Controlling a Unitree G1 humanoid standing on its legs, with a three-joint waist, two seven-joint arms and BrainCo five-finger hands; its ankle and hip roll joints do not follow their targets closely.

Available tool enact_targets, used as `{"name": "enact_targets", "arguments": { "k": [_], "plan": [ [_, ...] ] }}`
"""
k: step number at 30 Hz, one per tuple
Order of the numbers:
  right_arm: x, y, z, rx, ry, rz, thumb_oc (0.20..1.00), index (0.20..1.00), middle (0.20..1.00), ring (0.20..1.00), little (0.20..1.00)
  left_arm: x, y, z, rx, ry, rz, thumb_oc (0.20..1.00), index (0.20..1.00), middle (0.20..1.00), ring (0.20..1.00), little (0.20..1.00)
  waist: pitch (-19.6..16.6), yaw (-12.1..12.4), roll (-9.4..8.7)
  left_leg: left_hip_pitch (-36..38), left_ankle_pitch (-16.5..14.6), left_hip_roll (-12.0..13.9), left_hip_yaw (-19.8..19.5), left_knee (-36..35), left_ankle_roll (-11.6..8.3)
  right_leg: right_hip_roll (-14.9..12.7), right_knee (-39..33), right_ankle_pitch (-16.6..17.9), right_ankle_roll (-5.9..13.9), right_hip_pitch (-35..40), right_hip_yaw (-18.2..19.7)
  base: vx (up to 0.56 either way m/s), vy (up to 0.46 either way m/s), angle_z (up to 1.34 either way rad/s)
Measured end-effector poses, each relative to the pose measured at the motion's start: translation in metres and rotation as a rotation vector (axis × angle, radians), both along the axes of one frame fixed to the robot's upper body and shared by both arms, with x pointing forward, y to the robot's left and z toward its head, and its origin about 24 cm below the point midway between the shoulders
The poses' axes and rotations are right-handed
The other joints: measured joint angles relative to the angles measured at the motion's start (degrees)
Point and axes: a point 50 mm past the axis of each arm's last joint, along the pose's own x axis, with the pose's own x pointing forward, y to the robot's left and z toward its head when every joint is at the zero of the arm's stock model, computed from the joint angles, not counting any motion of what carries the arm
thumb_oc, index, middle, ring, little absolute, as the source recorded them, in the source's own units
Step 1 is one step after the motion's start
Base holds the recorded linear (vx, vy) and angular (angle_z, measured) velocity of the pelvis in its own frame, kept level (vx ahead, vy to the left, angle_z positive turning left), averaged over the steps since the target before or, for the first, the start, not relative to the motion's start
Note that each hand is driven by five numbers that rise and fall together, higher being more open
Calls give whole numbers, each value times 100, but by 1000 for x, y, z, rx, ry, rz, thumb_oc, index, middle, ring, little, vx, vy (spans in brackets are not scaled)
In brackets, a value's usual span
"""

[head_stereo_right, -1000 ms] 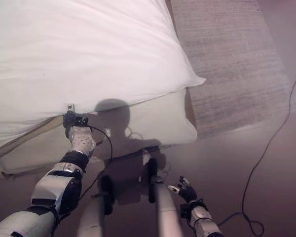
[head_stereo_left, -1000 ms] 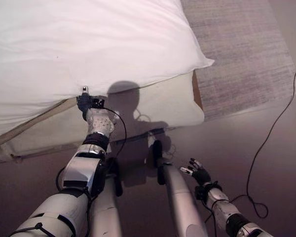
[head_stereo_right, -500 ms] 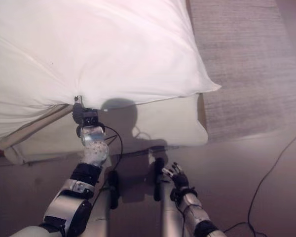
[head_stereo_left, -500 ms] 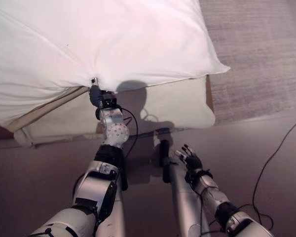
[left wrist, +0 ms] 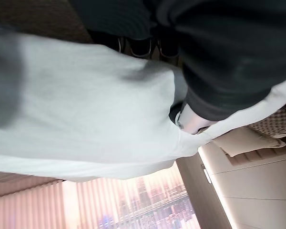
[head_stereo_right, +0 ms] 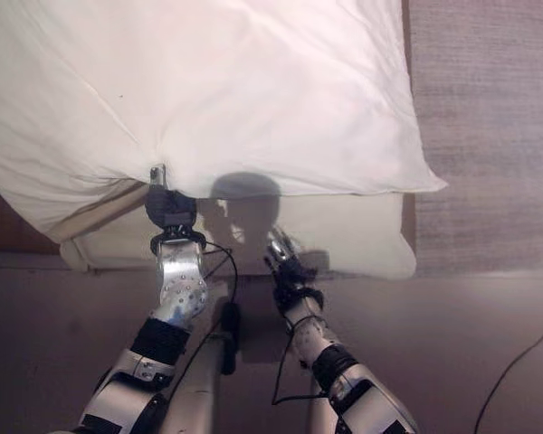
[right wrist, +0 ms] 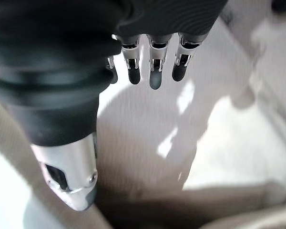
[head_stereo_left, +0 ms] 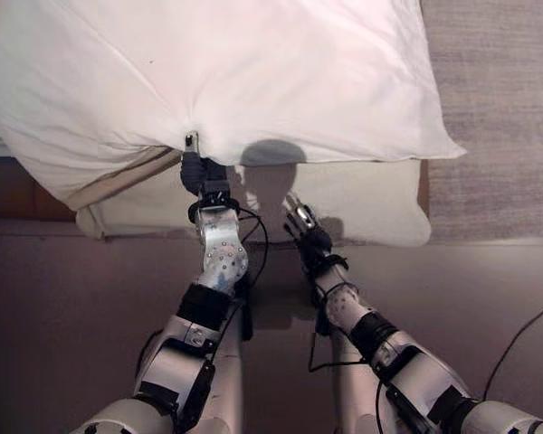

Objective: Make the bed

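Your left hand [head_stereo_left: 199, 172] pinches the near edge of the white duvet [head_stereo_left: 253, 72], its fingers mostly buried under the fold; the cloth bunches just above it and runs out of frame at the top. The cream mattress [head_stereo_left: 362, 203] shows beneath the duvet. To the right, your right hand [head_stereo_left: 305, 231] hovers open, fingers straight, before the mattress side, touching nothing you can make out.

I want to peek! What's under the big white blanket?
Under the white duvet a cream mattress pokes out along the near edge, with a tan layer beside the left hand, which grips the duvet's edge. Everything farther under is covered.
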Motion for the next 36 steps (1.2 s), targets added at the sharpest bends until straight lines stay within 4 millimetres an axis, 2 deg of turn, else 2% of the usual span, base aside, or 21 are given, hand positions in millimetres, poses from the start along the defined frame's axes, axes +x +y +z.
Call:
{"name": "enact_targets", "arguments": {
  "k": [8, 13, 18, 27, 36],
  "plan": [
    [12, -4, 28, 102, -75, -63, 1000, 1000, 1000, 1000, 1000, -3, -5, -1, 20, -5, -16, 200, 200, 200, 200, 200, 46, 181, 118, -16, 92, -63, -141, -131, -29, -70, 24, -77, -12, 23, -170, 8, 5, 12],
    [19, -20, 59, 180, -186, -138, 1000, 1000, 1000, 1000, 1000, -7, -2, 4, 55, -27, 8, 200, 200, 200, 200, 200, 59, 293, 149, -19, 141, -82, -156, -196, -25, -156, 132, -220, -25, 23, -310, 22, 29, 16],
    [22, -36, 78, 213, -257, -193, 1000, 1000, 1000, 1000, 1000, -11, 8, 1, 91, 1, 58, 200, 200, 200, 200, 200, 82, 308, 190, -20, 140, -83, -147, -203, -25, -163, 130, -235, -23, 25, -313, 17, 30, 2],
    [22, -70, 94, 294, -310, -356, 1000, 1000, 1000, 1000, 1000, -16, 20, 4, 152, 7, 150, 200, 200, 200, 200, 200, 88, 287, 227, -21, 139, -78, -145, -233, -24, -159, 132, -244, -27, 7, -313, 11, 6, 0],
    [24, -115, 94, 264, -276, -533, 1000, 1000, 1000, 1000, 1000, -20, 27, 7, 178, 2, 194, 200, 200, 200, 200, 200, 88, 274, 242, -132, 140, -77, -134, -238, -25, -168, 180, -269, -36, -139, -309, 4, -2, 0]
  ]
}}
